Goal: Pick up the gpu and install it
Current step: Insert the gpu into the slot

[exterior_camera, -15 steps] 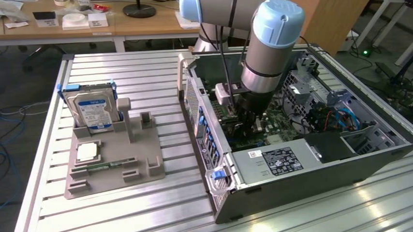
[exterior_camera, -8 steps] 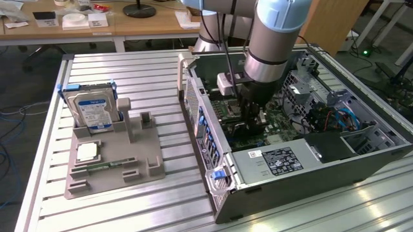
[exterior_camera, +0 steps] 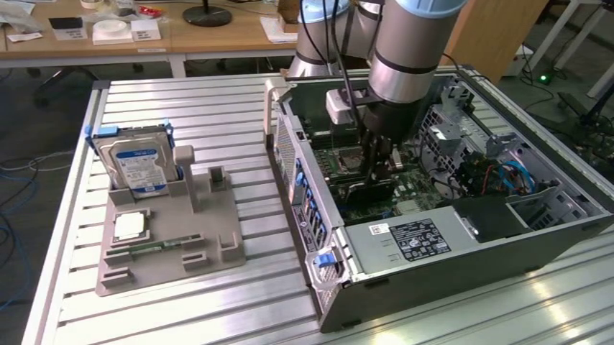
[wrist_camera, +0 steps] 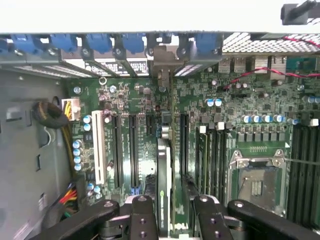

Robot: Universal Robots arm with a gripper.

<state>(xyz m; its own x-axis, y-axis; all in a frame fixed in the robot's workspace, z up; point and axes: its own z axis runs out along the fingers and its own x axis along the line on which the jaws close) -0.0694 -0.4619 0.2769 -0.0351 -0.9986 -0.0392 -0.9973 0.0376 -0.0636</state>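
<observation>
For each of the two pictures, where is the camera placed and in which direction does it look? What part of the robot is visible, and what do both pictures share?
Exterior view: off the arm, high, looking down on the slatted table and open computer case; the arm reaches into the case.
Wrist view: on the wrist, looking down onto the motherboard; the gripper is part open around the gpu, seen edge-on.
Shared: the gripper, the gpu, the motherboard.
</observation>
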